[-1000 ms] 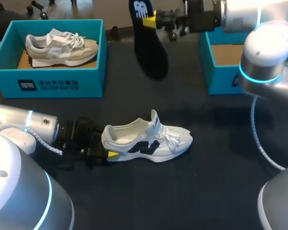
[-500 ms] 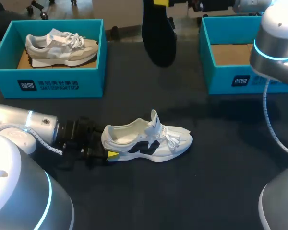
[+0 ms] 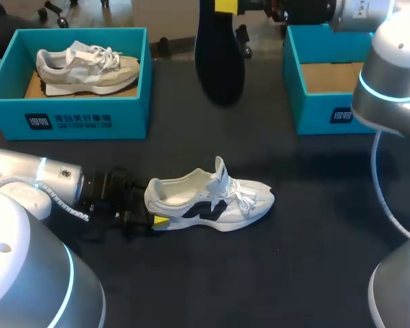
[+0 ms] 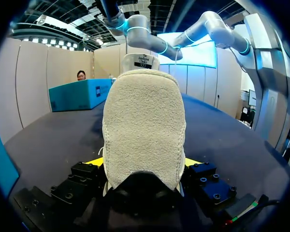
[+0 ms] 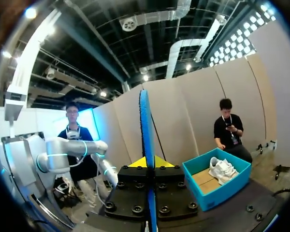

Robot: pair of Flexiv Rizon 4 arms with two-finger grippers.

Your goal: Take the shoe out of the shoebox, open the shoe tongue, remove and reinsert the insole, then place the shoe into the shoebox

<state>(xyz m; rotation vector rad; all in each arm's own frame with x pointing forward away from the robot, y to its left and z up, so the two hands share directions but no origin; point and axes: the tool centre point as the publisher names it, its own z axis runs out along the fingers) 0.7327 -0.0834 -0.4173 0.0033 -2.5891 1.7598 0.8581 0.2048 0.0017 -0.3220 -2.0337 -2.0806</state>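
Left jaws are clamped on the heel of the white shoe [image 3: 208,200], which lies on the table [image 3: 307,239] at lower centre, toe to the right. Right jaws pinch the dark insole [image 3: 219,58] at top centre, where it hangs between the left box [image 3: 14,119], which holds a beige shoe [image 3: 89,68], and the right box [image 3: 321,113].

Left box [image 3: 133,116], front wall: a black logo square with two lines of dark print [image 3: 68,122] beside it; the characters are too small to make out. Right box [image 3: 314,113], front wall: small black logo [image 3: 341,115], not legible. Shoe [image 3: 208,198], side facing the head camera: one dark letter-shaped mark [image 3: 206,210]. Tongue label [image 4: 141,60], left wrist view: a few short lines of dark print on white, too fine to read.
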